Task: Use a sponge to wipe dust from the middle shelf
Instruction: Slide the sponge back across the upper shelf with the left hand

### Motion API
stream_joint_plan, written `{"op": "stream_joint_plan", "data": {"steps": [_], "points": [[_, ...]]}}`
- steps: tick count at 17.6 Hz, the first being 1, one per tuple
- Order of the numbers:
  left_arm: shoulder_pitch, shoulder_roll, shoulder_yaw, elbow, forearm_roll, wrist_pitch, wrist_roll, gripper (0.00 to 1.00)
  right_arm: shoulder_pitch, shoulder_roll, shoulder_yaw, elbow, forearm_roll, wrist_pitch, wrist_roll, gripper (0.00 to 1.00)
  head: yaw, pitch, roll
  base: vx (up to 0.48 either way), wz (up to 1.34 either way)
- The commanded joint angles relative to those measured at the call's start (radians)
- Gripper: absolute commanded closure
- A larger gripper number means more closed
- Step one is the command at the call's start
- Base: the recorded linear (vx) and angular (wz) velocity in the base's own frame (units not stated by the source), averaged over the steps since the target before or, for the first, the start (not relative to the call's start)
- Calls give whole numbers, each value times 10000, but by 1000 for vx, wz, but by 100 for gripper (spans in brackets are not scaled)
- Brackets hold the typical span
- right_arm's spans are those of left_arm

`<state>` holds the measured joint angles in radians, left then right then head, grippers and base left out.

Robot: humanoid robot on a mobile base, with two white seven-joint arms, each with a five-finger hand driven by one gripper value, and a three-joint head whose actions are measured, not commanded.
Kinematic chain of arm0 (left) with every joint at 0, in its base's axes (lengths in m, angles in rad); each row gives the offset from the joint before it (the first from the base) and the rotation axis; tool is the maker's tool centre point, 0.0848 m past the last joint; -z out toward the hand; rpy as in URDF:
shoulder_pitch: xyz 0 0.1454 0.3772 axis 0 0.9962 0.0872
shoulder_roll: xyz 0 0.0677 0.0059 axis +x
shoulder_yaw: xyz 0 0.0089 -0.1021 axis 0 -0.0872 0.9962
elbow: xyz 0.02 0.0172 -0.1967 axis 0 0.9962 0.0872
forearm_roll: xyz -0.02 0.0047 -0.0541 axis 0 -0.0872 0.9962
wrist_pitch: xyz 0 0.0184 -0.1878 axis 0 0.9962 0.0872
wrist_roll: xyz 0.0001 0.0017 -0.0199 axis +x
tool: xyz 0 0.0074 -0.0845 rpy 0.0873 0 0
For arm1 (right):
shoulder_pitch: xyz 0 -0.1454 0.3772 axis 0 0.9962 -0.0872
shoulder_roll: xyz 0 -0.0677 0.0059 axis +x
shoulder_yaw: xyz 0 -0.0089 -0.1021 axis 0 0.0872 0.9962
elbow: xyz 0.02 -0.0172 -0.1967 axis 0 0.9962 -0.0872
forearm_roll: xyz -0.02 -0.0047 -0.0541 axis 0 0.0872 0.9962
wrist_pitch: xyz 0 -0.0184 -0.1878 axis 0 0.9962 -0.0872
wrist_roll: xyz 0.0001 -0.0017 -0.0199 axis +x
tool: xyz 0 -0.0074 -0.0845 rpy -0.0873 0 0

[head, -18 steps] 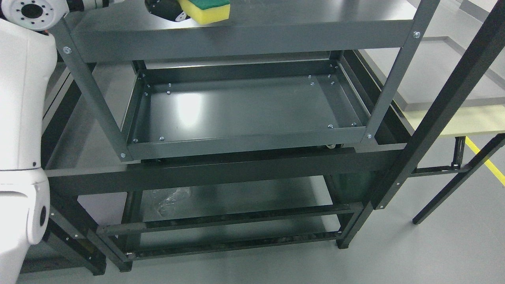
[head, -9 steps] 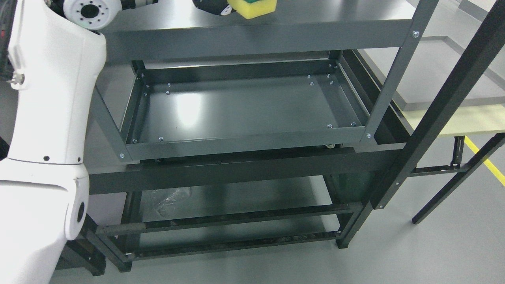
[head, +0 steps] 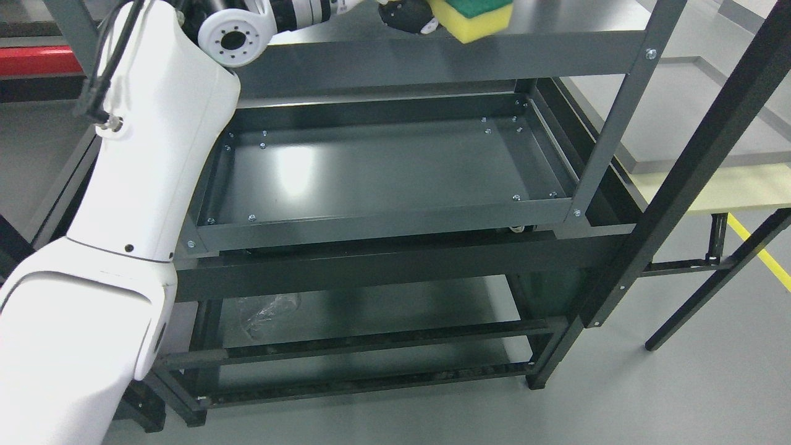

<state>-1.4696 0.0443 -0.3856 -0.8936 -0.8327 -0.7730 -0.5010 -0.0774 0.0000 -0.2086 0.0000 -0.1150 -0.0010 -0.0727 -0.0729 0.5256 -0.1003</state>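
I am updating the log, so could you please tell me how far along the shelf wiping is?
Done: the left hand has the sponge. In hand: the sponge is in the air at the frame's top edge, near the shelf's front lip. Left: dust is too fine to see, so coverage cannot be judged.

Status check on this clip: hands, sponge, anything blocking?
Left hand at top edge, on the sponge, grip mostly cropped. Sponge in the air near the upper shelf's front edge. Right hand out of view. Nothing blocking on that shelf.
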Motion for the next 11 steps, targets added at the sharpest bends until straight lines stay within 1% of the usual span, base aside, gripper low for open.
{"op": "stream_joint_plan", "data": {"steps": [1,7,9,11], "points": [[323,-268,-930,300,90,-124,-999,99,-8,-175,0,-175,0,716,6,0,0,0,0,0,0],[-45,-268,-654,-620,28,-124,-1677,99,-8,-175,0,-175,0,716,6,0,0,0,0,0,4],[-60,-30,-471,-865,58,-124,-1891,99,-8,-175,0,-175,0,716,6,0,0,0,0,0,11],[-45,200,-27,-1004,59,-124,-2258,99,-8,-175,0,-175,0,731,6,0,0,0,0,0,0]]}}
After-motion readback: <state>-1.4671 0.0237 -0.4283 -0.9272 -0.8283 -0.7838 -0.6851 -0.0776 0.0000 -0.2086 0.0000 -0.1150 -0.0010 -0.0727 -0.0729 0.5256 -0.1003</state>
